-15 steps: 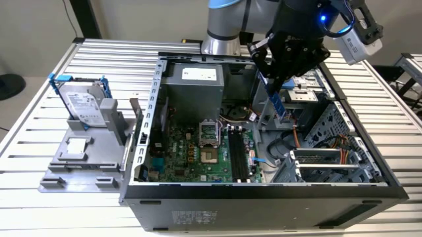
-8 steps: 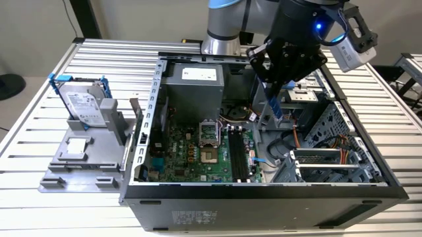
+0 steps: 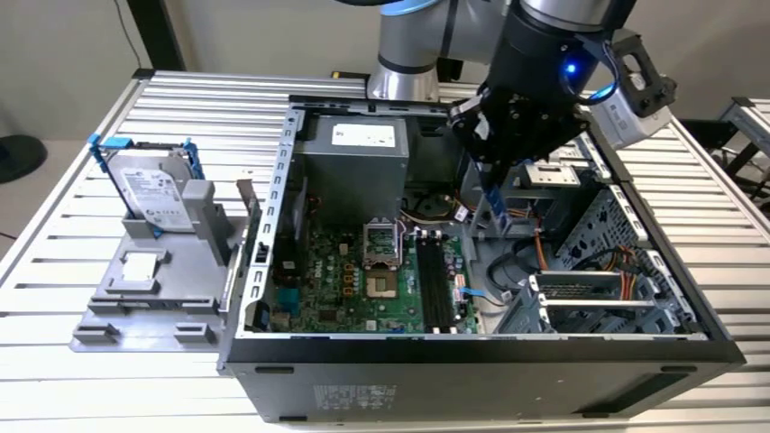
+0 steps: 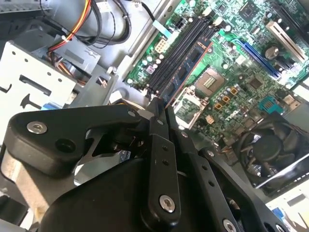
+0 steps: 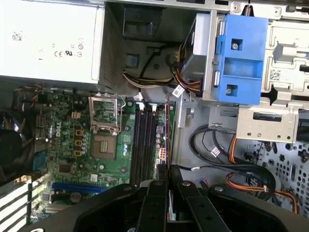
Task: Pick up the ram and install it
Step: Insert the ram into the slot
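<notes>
You have the ram (image 3: 495, 209) clamped edge-on between the fingers (image 4: 158, 142). They are closed tight on the middle of it, and the rest of the strip sticks out on both sides. In the second wrist view the ram (image 4: 187, 71) shows a thin red edge and a row of chips. In the first wrist view the ram (image 5: 167, 130) is seen as a narrow line. Your gripper (image 3: 496, 179) holds it inside the open computer case (image 3: 481, 361), above the motherboard (image 3: 349, 280). The strip is held about level and is not seated.

Just beside it, toward the exterior view's left, run the long black memory slots (image 3: 434, 280). They lie roughly parallel to the strip in both wrist views (image 5: 145, 140) (image 4: 176, 60). Further left on the board is the metal processor socket (image 3: 381, 248). At the far end of the case sits the grey power supply (image 3: 355, 158).

Well apart, outside the case on the exterior view's left, a hard drive (image 3: 151, 185) in a blue frame stands upright on a grey fixture (image 3: 144, 307). The fixture rests on the slatted table (image 3: 60, 234).
</notes>
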{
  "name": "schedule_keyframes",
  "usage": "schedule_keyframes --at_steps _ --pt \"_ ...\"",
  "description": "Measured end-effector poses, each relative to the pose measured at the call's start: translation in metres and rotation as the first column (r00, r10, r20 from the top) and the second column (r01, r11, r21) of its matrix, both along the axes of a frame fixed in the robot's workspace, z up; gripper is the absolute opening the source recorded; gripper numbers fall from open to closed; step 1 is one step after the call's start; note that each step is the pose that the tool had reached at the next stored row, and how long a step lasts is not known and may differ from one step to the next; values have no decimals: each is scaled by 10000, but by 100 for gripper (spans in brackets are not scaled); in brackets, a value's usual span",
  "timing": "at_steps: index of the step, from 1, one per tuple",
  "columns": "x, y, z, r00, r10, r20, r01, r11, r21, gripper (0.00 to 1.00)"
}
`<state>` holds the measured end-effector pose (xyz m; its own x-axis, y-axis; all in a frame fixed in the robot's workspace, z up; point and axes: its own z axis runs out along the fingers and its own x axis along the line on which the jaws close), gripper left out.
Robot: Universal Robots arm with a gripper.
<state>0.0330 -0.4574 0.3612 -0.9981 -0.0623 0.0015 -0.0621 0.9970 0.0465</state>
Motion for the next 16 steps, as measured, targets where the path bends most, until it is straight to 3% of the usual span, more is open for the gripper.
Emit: schedule_keyframes --at_steps 12,16 --pt "1 0 -216 9999 -140 -3 140 9999 -1 0" --pt "1 0 -289 9970 -774 -4 774 9970 -1 0"
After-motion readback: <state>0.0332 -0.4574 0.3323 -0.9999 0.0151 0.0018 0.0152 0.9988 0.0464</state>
